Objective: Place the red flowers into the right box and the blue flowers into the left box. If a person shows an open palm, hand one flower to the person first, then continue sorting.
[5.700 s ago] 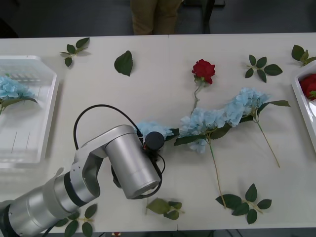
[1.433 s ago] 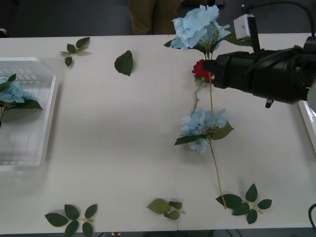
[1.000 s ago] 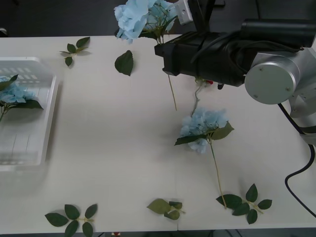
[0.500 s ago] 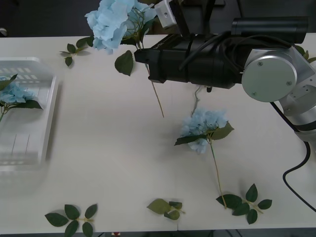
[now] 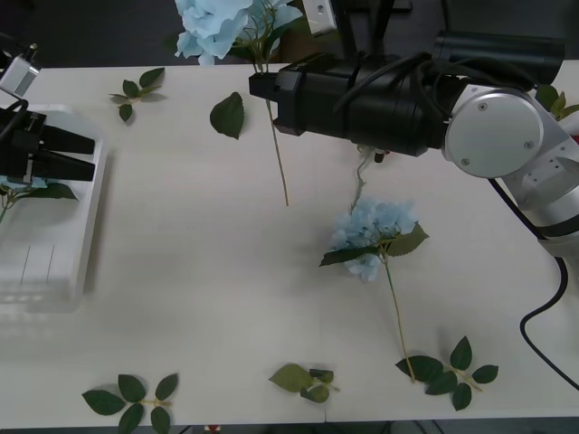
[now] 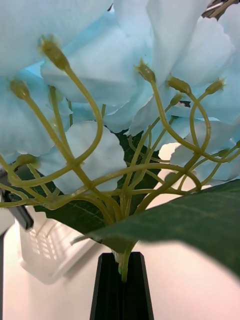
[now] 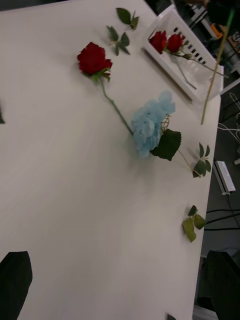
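- Your right gripper point(image 5: 262, 88) is clamped on a blue flower point(image 5: 217, 23), a fluffy pale sky-blue cluster held above the table's far edge at about 12 o'clock, thin green stem hanging down.
- The second blue flower point(image 5: 371, 233) lies near the table's centre; a third sits in the left box point(image 5: 54, 262) at 9 o'clock.
- Your right arm hides most of the red rose point(image 7: 94, 58) in the front view.
- Your left gripper point(image 5: 77, 154), fingers spread wide, has come in over the left box since half a second ago.
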